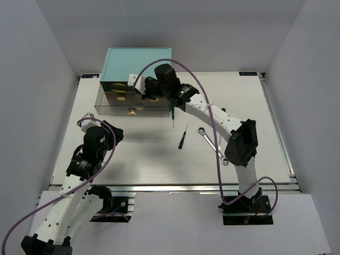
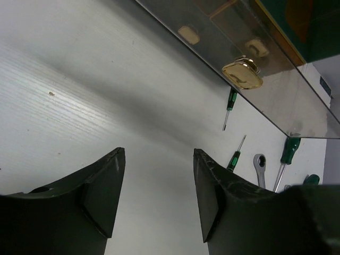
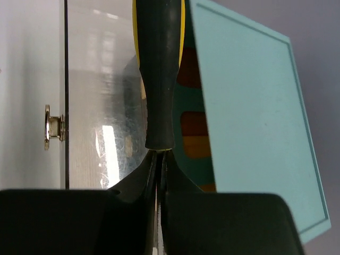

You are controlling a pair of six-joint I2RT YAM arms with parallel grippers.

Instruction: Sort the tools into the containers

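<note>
**Right arm holds a screwdriver over the open drawer**

The right gripper [image 3: 158,158] is clamped tight on a black-and-yellow screwdriver [image 3: 159,69]. Its fingers pinch the tool just below the handle, and the handle sticks straight out beyond the fingertips. The arm reaches across the table [image 1: 133,156] so that the tool hangs above the pulled-out drawer [image 1: 106,110]. The drawer is see-through and brownish, with a gold knob [image 2: 243,73] on its front. It juts from the teal-topped cabinet [image 1: 137,62] at the back.

The left gripper [image 2: 158,155] hovers well above bare tabletop on the left. Its fingers are spread wide and there is nothing between them.

Several tools lie loose on the table to the right of the drawer, among them:
- One green screwdriver [image 1: 173,118] sits just beside the drawer's front right corner.
- A second green screwdriver [image 1: 183,137] lies a little nearer the arms.
- A silver wrench [image 1: 211,142] lies farther right, partly under the right arm.
</note>
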